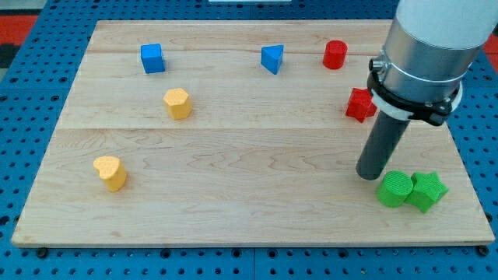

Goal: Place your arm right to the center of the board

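The near edge of the wooden table (249, 233) is seen at the view's bottom, and closest to it stand a green cylinder (394, 189) and a green star block (427, 191), touching each other at the lower right. The arm (424, 54) is seen entering from the view's top right, a wide grey barrel with a black ring, narrowing to a dark rod held upright with a slight lean. My tip (369, 176) is set on the table just beside the green cylinder, at its upper left, right of the table's centre. No fingers are carried; nothing is held.

A red star block (360, 104) sits close to the rod's left, above the tip. Further up are a red cylinder (335, 54), a blue triangular block (272, 59) and a blue cube (152, 58). A yellow hexagonal block (177, 103) and a yellow heart-like block (110, 172) lie well apart at the left.
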`<state>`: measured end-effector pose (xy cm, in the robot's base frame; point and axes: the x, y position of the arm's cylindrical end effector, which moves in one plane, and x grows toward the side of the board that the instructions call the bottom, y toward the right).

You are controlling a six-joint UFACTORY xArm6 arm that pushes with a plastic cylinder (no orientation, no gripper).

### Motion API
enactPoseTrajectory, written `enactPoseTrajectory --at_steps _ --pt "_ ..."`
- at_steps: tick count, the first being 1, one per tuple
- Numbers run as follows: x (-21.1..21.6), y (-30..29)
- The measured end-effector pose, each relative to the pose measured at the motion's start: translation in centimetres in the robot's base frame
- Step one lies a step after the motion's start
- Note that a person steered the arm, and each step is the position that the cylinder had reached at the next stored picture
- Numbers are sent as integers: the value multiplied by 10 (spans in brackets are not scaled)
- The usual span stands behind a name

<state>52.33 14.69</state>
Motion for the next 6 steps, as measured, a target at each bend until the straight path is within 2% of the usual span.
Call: enactPoseTrajectory --at_steps 1,2,3,4,6 --pt "-30 -58" --pt "-65 -87" --pt "-109 -94" --pt "-127 -92" --pt "-78 -84"
